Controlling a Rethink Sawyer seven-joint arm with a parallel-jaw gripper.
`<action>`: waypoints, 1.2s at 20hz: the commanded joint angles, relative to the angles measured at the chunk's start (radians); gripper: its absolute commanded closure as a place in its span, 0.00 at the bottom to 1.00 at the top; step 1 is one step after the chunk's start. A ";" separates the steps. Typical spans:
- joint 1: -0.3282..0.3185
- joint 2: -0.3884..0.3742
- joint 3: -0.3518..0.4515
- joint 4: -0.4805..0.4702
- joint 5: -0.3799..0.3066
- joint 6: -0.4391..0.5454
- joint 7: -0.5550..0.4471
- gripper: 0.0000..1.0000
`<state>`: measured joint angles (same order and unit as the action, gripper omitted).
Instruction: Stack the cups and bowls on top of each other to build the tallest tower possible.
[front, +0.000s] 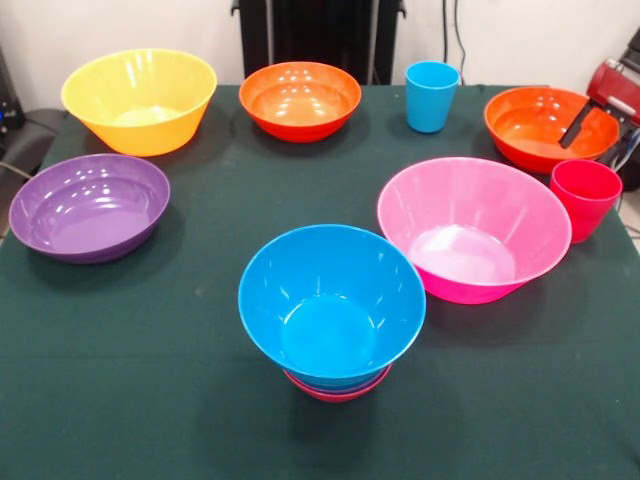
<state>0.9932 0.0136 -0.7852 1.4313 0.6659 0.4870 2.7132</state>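
The claw (590, 118) reaches in from the far right edge, its dark tip over the right orange-red bowl (545, 128); whether it is wide or narrow cannot be told. Just near of that bowl stands the red cup (586, 198), touching the pink bowl (473, 228). The blue cup (431, 96) stands far, with the other orange-red bowl (299, 100) and yellow bowl (139, 100) to its left. The purple bowl (89, 206) sits left. The tower (332, 310) stands near centre on the green tabletop (150, 400).
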 joint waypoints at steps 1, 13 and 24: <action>-0.001 0.033 0.132 -0.070 0.035 0.069 0.251 0.00; -0.002 -0.017 0.218 -0.001 0.068 0.015 0.211 0.00; -0.001 -0.039 0.241 0.022 0.069 0.040 0.219 0.00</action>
<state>0.9940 -0.0251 -0.7150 1.4277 0.7087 0.4870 2.7132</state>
